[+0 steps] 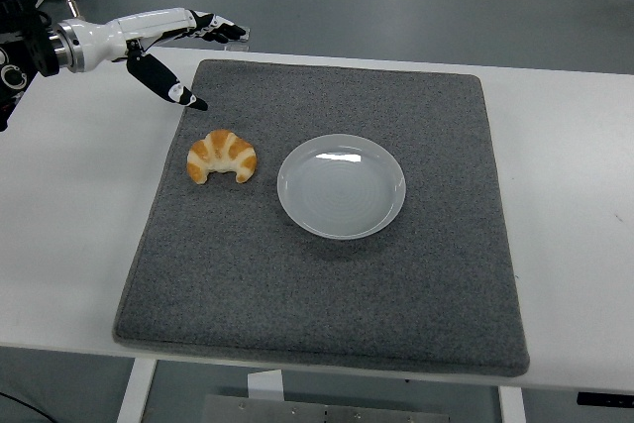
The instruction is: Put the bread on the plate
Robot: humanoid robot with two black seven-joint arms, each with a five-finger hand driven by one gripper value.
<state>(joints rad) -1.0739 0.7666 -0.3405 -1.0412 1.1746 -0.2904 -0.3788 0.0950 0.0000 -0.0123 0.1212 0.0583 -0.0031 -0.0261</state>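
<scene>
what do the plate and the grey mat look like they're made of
Plate: probably glazed ceramic or glossy plastic, pale and smooth with bright reflections on its far side. Mat: looks like felt or dense foam, matte dark grey with a fuzzy, speckled surface and soft rounded edges.

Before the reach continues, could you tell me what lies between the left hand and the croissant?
Nothing: the head view shows only bare grey mat between the left hand and croissant.

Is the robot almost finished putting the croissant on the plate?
Not yet. Nothing looks done: the croissant lies on the grey mat, left of the empty white plate. The left hand hovers open behind it, holding nothing. Grabbing, carrying and placing are all left.
</scene>
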